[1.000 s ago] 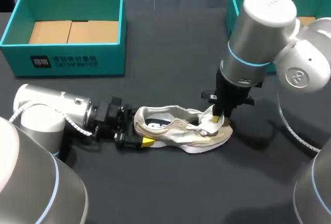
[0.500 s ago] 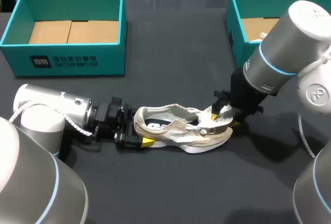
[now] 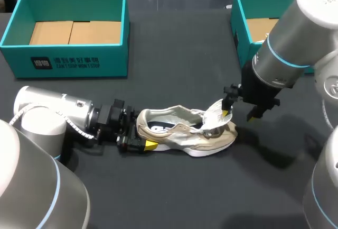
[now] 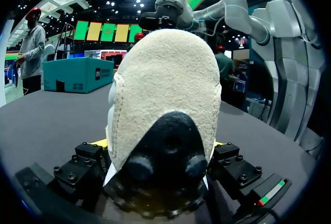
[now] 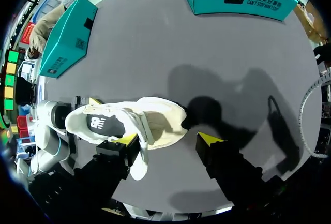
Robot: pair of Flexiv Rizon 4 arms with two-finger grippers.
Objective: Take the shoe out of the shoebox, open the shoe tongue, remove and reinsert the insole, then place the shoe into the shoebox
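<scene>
- The left gripper (image 3: 138, 134) lies low on the table and pinches the heel of the shoe (image 3: 179, 133). In the left wrist view, its two fingers press against the heel from either side.
- The right gripper (image 5: 168, 140) hangs over the toe end with its fingers spread wide and nothing clamped between them. The raised tongue (image 3: 215, 115) lies against the finger nearer the shoe; the other finger is well clear.
- One beige shoe lies on its sole near the middle of the table, heel to the left and toe to the right.
- Two teal shoeboxes stand open at the far side: the left shoebox (image 3: 79, 60) and the right shoebox (image 3: 240, 33), each showing brown card inside.
- The table (image 3: 174, 186) is dark grey and matte.
</scene>
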